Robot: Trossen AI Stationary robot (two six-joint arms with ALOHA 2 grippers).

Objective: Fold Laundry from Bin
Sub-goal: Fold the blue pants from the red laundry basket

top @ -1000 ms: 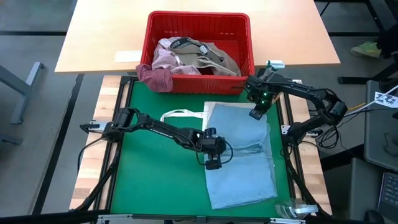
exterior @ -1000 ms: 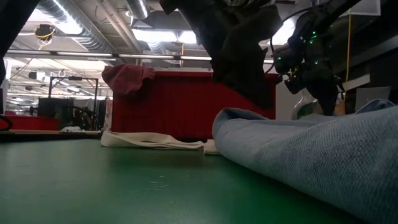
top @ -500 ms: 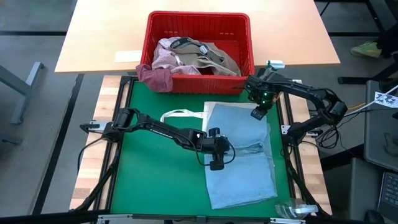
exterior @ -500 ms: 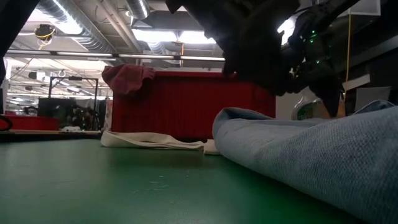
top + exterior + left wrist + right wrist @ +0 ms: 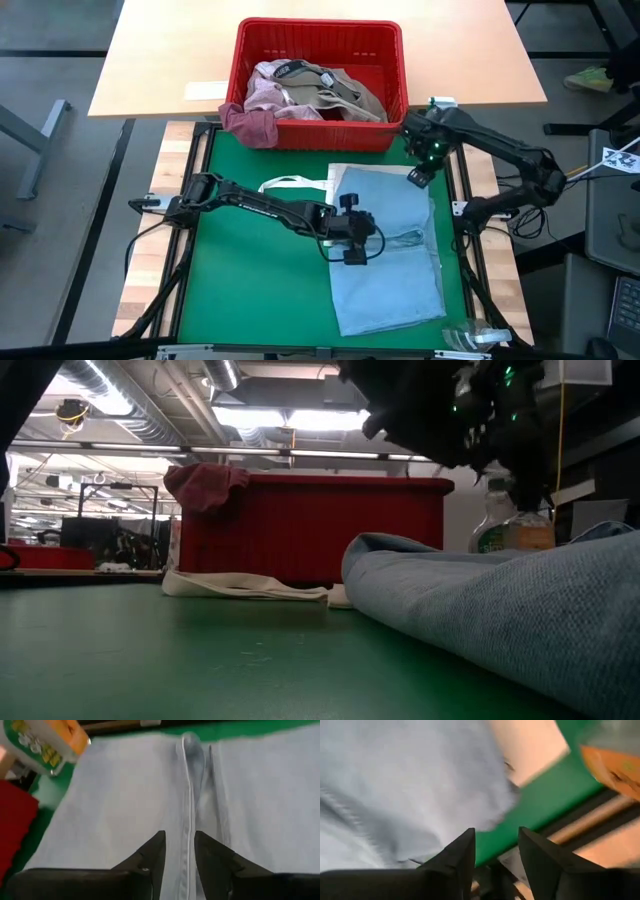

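A light blue garment (image 5: 385, 262) lies folded flat on the green mat (image 5: 260, 290); its raised seam (image 5: 189, 795) runs out ahead of my left gripper. That gripper (image 5: 352, 243) (image 5: 179, 840) hovers open over the garment's middle, near its left edge, with nothing between its fingers. Open too, my right gripper (image 5: 422, 172) (image 5: 496, 835) points down above the garment's far right corner (image 5: 495, 795). The red bin (image 5: 395, 90) stands at the mat's far edge with more laundry (image 5: 320, 88) in it. A maroon piece (image 5: 250, 125) hangs over the bin's near left corner.
A white tote bag (image 5: 290, 185) lies flat under the blue garment's far left part, its handle loop toward the left. A bottle with a green and orange label (image 5: 515, 530) stands by the bin's right near corner. Bare green mat lies to the left.
Both grippers have risen off the blue garment. My left one has also gone a little toward the table's right edge and tipped. My right one has gone almost straight up. The garment lies as it did.
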